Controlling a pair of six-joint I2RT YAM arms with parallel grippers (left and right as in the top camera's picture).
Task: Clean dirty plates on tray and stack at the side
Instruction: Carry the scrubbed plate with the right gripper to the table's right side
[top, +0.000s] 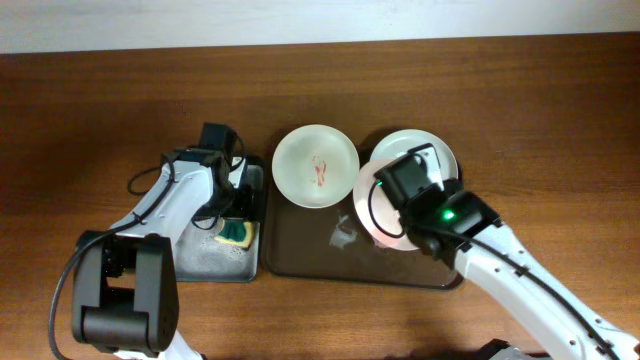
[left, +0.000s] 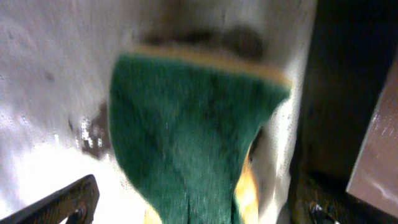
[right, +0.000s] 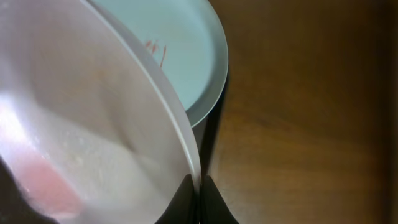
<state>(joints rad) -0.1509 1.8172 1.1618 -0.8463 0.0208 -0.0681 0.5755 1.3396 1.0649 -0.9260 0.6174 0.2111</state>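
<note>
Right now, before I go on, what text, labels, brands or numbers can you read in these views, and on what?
No readable text in any view.
Red marks on the smeared plate: smears, not letters.
Green light on the right arm: no sign.
The sponge, the brown tray and the pinkish plate held by the right gripper: unprinted.

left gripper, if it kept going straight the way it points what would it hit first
the green sponge, right ahead of the left gripper on the small grey tray, though the gap is hard to judge
</note>
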